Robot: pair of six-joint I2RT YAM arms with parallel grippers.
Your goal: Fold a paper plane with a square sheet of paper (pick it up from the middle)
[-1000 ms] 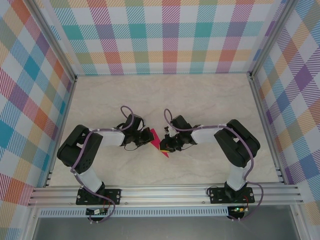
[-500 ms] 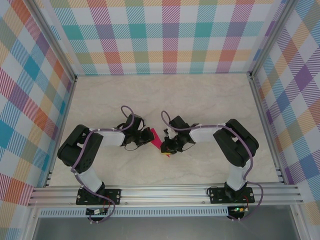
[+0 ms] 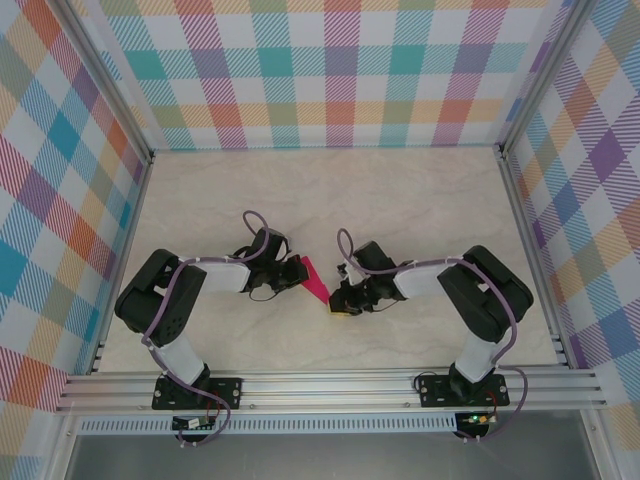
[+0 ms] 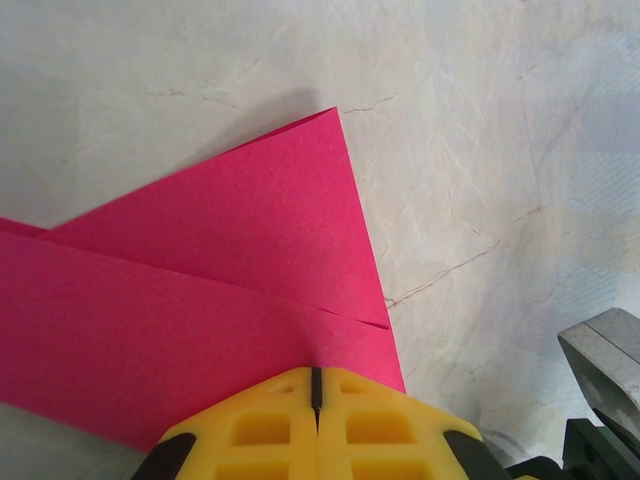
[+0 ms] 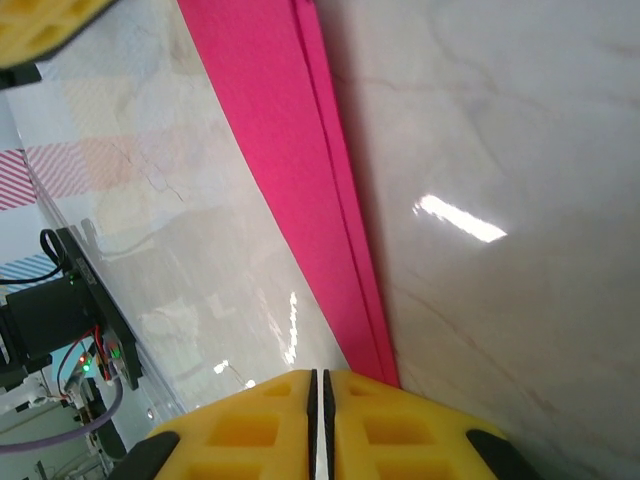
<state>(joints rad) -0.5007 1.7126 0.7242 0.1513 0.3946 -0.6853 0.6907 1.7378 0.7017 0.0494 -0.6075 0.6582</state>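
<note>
Marble-look table (image 3: 400,190) takes up the middle of the overhead view, boxed in by plaid walls (image 3: 340,70) on three sides. The left arm (image 3: 165,305) and right arm (image 3: 480,295) both bend in toward the lower middle of the frame, so the two wrists nearly meet there.

The pink paper (image 3: 316,281) sits right between them as a slim slanted sliver, just below frame center. It's already folded: the left wrist view shows the paper (image 4: 220,290) face-on, one layer over another, with a sharp corner pointing to the upper middle and a bit of shadow along its top edge.

The left gripper (image 3: 300,272) is fully closed. From its own camera the left gripper (image 4: 315,385) has its yellow fingers (image 4: 260,430) pressed tight together right at the paper's lower edge.

The right gripper (image 3: 340,300) is slightly open, with just a narrow slit showing at the bottom of its view (image 5: 320,385). The paper (image 5: 280,130) runs diagonally down to its fingertips. Can't tell if either gripper actually pinches the sheet or just sits on it.
</note>
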